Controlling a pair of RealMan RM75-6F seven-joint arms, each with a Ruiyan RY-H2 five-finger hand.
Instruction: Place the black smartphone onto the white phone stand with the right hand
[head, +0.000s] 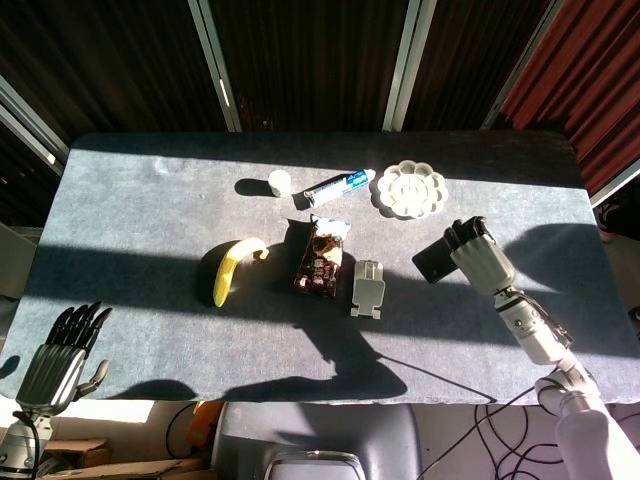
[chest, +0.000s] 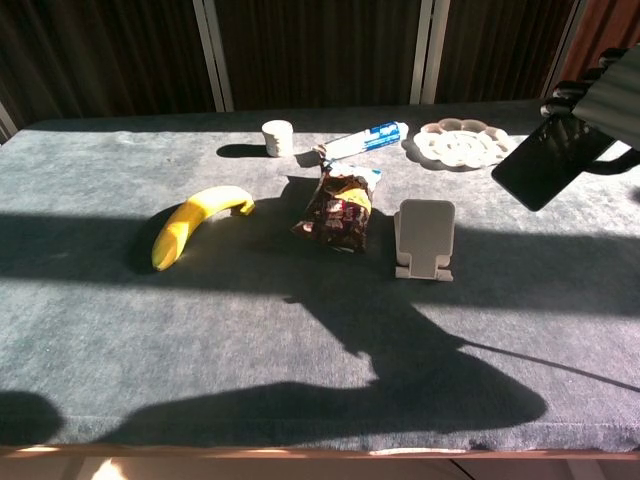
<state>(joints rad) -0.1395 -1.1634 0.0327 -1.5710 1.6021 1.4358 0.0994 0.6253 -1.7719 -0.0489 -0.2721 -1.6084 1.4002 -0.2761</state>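
While gripped in our right hand (head: 480, 255), flat black smartphone (chest: 548, 160) tilted, lifted right of the ribbed white plastic phone stand (chest: 425, 238).

"Can you read anything from your end?"

"No, not from my two cameras. The snack packet (chest: 338, 207) has light print on its dark front, but it's a blur to me. The blue and white tube (chest: 365, 139) carries markings too small to make out. I see nothing legible on the black smartphone (chest: 550, 162) or the white phone stand (chest: 424, 238)."
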